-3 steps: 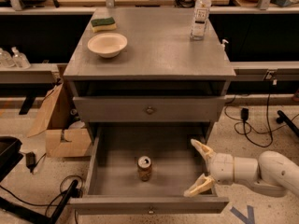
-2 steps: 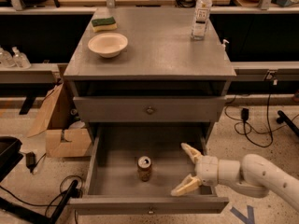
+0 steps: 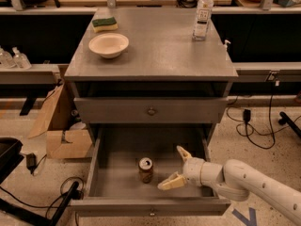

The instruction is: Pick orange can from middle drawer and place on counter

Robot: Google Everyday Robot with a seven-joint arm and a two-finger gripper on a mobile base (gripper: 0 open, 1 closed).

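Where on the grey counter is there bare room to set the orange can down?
The counter is bare across its middle and front, between the bowl at left and the water bottle at back right. Back left is crowded: sponge behind the bowl. The open gripper is in the middle drawer, just right of the orange can.

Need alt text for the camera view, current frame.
The open tool is inside the pulled-out middle drawer, just right of the upright orange can and not gripping it. On the counter above sit a bowl, a sponge and a bottle.
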